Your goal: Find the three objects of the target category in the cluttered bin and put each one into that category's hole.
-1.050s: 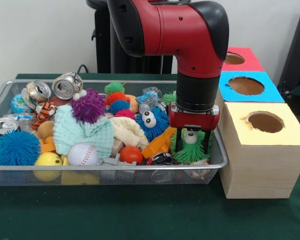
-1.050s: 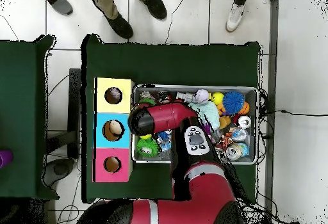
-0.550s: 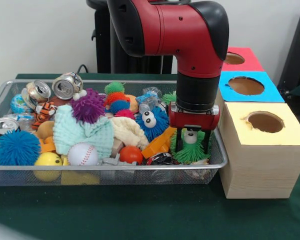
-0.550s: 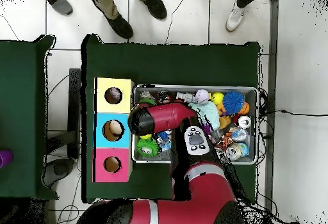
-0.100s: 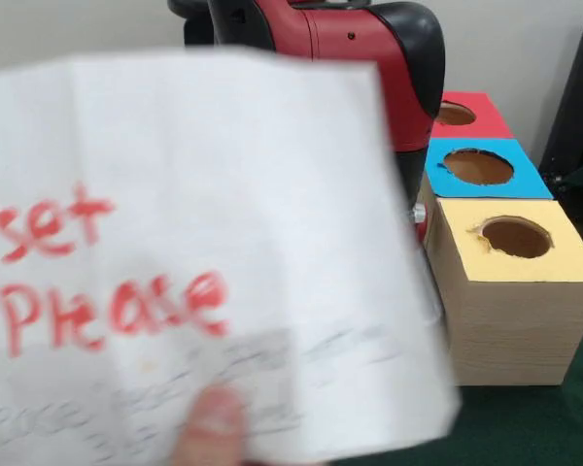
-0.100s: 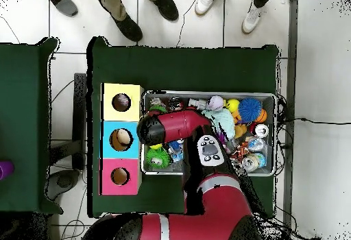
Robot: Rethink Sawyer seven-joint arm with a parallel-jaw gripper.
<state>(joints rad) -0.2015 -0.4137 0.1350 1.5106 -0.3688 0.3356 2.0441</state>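
- I am seeing a sheet of white paper point(image 5: 204, 262) filling most of the front view, with red handwriting reading "Please" and part of another word above it; a fingertip point(image 5: 209, 427) is pinching its lower edge.
- The paper is hiding the bin and the end effector, so I cannot tell whether it is released or clenched, or what it is touching.
- In the overhead view, the red arm point(image 6: 175, 126) is reaching across the wire bin point(image 6: 275, 136), its wrist sitting over the bin's end nearest the boxes.
- A green fuzzy toy point(image 6: 156, 158) is lying in the bin beside the wrist.
- The yellow box point(image 5: 510, 291), blue box point(image 5: 478, 167) and red box point(image 5: 462, 114) are standing in a row just beside the bin, each showing a round hole.
- People's shoes point(image 6: 250, 19) are showing past the counter point(image 6: 185, 69).
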